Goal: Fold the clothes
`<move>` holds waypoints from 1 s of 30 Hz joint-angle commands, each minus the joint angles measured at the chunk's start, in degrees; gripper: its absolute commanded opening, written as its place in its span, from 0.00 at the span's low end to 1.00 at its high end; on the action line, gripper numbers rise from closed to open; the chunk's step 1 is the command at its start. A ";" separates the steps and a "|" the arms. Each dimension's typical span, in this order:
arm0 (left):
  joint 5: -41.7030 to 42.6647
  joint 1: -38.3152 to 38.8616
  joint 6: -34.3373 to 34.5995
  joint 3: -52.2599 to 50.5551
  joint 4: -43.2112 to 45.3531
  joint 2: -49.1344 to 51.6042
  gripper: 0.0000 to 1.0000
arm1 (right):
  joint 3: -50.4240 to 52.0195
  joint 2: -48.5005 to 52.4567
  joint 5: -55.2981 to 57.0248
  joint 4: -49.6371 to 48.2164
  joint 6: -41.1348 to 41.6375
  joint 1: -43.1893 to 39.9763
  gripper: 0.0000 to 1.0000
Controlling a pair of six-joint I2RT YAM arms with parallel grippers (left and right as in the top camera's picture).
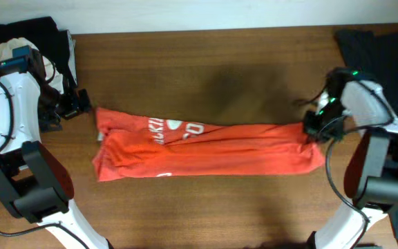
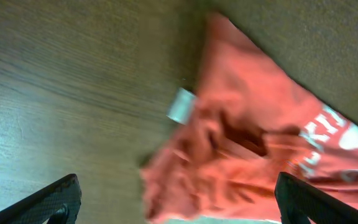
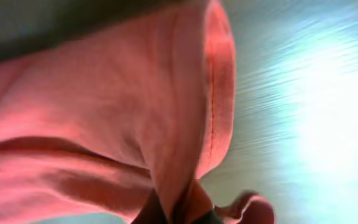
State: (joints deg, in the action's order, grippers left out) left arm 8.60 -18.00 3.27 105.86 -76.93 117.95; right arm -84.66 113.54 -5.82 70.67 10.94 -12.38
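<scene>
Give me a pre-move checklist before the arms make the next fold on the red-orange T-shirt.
1. Grip at right end: right gripper shut on the T-shirt, fabric pinched between its fingers: ok.
2. Free hand: left gripper open, holding nothing: ok.
3. Placement: left gripper over the shirt's left end: not ok, it sits just beside the edge.
4. Left end flat: not ok, bunched around the white tag.
5. Black clothes apart from the shirt: ok, at the far right corner.

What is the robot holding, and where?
The right gripper pinches the red-orange T-shirt at its right end, by the hemmed edge. The left gripper is open, holding nothing.
</scene>
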 commanded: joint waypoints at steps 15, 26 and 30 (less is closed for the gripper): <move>1.27 0.11 0.17 -7.43 4.24 -1.20 0.99 | -11.41 2.36 -6.67 -1.16 6.10 35.41 0.44; 1.25 0.11 0.15 -7.43 4.24 -1.20 0.99 | -11.85 2.25 -5.60 6.03 -2.14 20.28 0.97; 1.25 0.11 0.15 -7.43 4.46 -1.18 0.99 | -3.63 2.25 -14.05 -3.61 -2.12 22.03 0.51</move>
State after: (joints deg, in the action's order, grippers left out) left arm 9.10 -18.00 3.27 99.07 -72.55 117.95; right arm -92.66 115.79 -14.81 70.54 9.17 8.14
